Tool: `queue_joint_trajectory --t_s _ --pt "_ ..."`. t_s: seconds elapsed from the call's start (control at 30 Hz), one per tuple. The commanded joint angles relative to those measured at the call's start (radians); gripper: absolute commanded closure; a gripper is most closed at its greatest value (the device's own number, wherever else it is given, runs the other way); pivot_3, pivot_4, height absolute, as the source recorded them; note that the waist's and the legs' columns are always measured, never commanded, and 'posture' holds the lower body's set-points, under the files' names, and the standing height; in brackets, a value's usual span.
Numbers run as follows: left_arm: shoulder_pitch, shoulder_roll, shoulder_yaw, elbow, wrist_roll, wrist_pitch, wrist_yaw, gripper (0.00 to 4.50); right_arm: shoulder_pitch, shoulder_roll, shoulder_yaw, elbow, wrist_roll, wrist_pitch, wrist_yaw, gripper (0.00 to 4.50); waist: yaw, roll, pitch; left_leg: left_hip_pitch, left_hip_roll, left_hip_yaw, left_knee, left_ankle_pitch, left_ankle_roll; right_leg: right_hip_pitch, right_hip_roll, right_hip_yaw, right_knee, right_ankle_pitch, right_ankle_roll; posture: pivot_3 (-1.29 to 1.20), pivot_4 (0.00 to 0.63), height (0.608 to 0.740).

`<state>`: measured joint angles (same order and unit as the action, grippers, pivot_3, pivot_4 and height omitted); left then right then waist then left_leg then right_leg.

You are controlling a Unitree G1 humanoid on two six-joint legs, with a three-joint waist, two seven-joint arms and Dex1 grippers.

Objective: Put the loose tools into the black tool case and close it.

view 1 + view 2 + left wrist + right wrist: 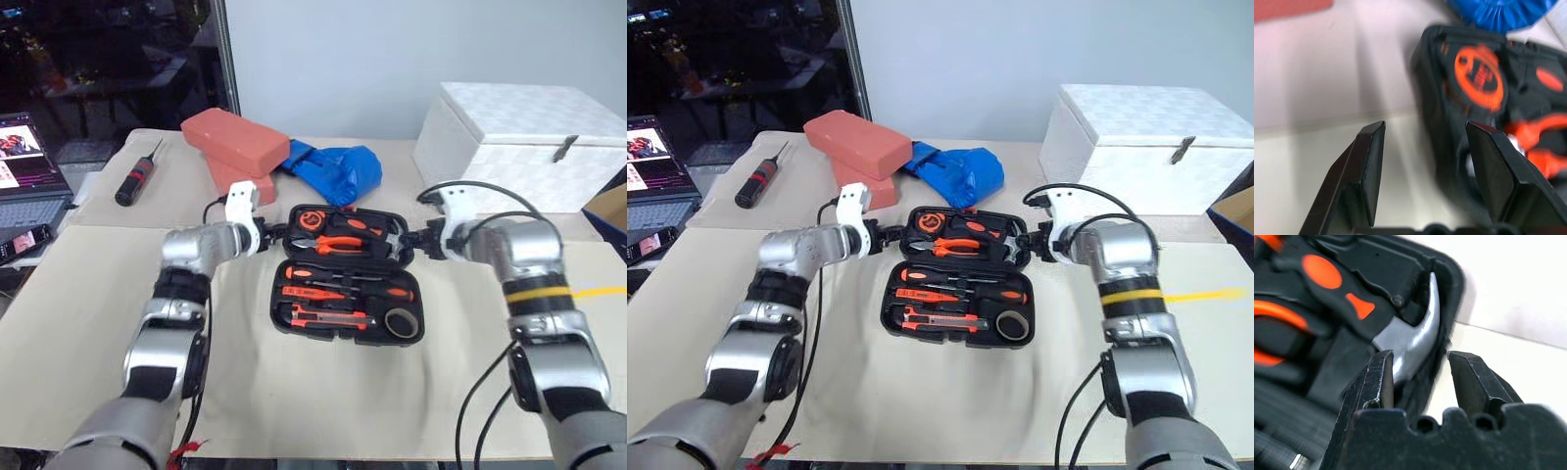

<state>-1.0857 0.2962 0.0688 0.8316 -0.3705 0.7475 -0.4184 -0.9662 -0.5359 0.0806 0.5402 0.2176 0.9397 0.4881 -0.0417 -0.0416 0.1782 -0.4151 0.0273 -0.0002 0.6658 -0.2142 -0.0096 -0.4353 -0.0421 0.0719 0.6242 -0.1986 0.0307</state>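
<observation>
A beige table (88,323) carried everything, with a white box (519,142) at its far right corner and a red brick-like block (235,137) and a blue cloth (338,168) toward the back. The black tool case (348,274) lay open and flat at the table's centre, its two halves full: pliers (338,245) and an orange tape measure (312,219) in the far half, orange-handled screwdrivers (343,279), a utility knife (328,316) and a grey tape ring (400,322) in the near half. The left gripper (269,235) hovered just beside the case's far left corner, fingers (1369,166) spread with nothing between them. The right gripper (416,238) sat at the far right corner, jaws parted astride the case rim beside a hammer head (1413,340). A black-and-red screwdriver (137,176) lay well apart at the far left.
</observation>
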Motion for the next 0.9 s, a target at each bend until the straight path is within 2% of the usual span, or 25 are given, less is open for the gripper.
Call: queue_joint_trajectory --t_s 0.03,0.2,0.27,0.37,0.5,0.6,0.7,0.73,0.8,0.9 --pt "-0.073 -0.017 -0.026 0.182 0.077 -0.115 -0.061 2.21 -0.056 0.007 0.007 0.149 -0.061 -0.110 0.003 2.90 0.000 0.000 0.000 -0.001 -0.001 0.000 -0.001 0.000 0.000 -0.002 -0.001 0.000 0.001 0.000 0.000 0.00 0.150 0.740" --pt "-0.124 -0.046 -0.009 0.306 0.107 -0.164 -0.100 3.87 -0.073 0.010 0.004 0.196 -0.074 -0.131 0.042 4.46 0.000 0.000 0.000 -0.002 -0.002 0.000 -0.004 0.000 0.000 -0.002 -0.003 0.000 0.001 0.000 0.001 0.00 0.150 0.740" --pt "-0.132 -0.049 -0.001 0.322 0.109 -0.169 -0.112 4.39 -0.067 0.009 0.004 0.173 -0.069 -0.114 0.059 4.50 0.000 0.000 0.000 -0.001 -0.003 0.000 -0.004 0.000 0.000 -0.002 -0.004 0.000 0.001 0.000 0.001 0.00 0.150 0.740" --pt "-0.132 -0.046 0.008 0.322 0.115 -0.155 -0.132 4.39 -0.041 0.005 0.005 0.121 -0.057 -0.085 0.092 4.50 -0.003 0.000 0.000 0.000 -0.003 -0.001 -0.004 0.001 -0.001 -0.002 -0.003 0.000 0.003 0.000 0.001 0.00 0.150 0.740" --pt "-0.092 -0.021 0.003 0.239 0.111 -0.086 -0.185 4.39 0.026 0.004 -0.031 -0.043 -0.002 -0.006 0.126 4.50 -0.006 0.000 0.000 0.000 -0.003 -0.002 -0.004 0.001 -0.001 -0.002 -0.003 0.000 0.004 0.000 0.001 0.00 0.150 0.740" --pt "-0.006 0.002 0.003 0.037 0.073 -0.018 -0.239 4.39 0.086 0.025 -0.105 -0.224 0.059 0.013 0.120 4.50 -0.014 0.000 0.000 -0.001 -0.003 -0.002 -0.005 0.000 -0.001 -0.002 -0.003 0.000 0.005 0.000 0.001 0.00 0.150 0.740" --pt "0.146 0.025 0.009 -0.289 0.025 0.030 -0.251 4.39 0.160 0.036 -0.123 -0.421 0.075 -0.020 0.111 4.50 -0.029 0.001 0.000 -0.003 -0.002 -0.002 -0.007 0.000 -0.001 -0.005 -0.002 0.000 0.006 0.000 0.001 0.00 0.150 0.740" --pt "0.214 0.027 0.014 -0.415 0.016 0.014 -0.235 4.39 0.186 0.050 -0.130 -0.478 0.075 -0.091 0.112 4.50 -0.030 0.001 0.000 -0.005 -0.001 -0.002 -0.006 0.000 -0.001 -0.007 -0.002 0.000 0.007 0.000 0.001 0.00 0.150 0.740" --pt "0.312 0.031 0.004 -0.576 0.028 -0.047 -0.222 4.39 0.205 0.070 -0.135 -0.521 0.067 -0.180 0.108 4.50 -0.032 0.001 -0.001 -0.008 0.001 -0.001 -0.007 0.000 -0.002 -0.012 -0.002 0.001 0.008 0.000 0.000 0.00 0.150 0.740" --pt "0.381 0.023 -0.005 -0.680 0.035 -0.075 -0.210 4.39 0.180 0.100 -0.146 -0.482 0.066 -0.240 0.112 4.50 -0.023 0.001 0.000 -0.009 0.001 0.000 -0.006 0.001 -0.004 -0.016 -0.002 0.002 0.010 0.001 -0.001 0.00 0.150 0.740"
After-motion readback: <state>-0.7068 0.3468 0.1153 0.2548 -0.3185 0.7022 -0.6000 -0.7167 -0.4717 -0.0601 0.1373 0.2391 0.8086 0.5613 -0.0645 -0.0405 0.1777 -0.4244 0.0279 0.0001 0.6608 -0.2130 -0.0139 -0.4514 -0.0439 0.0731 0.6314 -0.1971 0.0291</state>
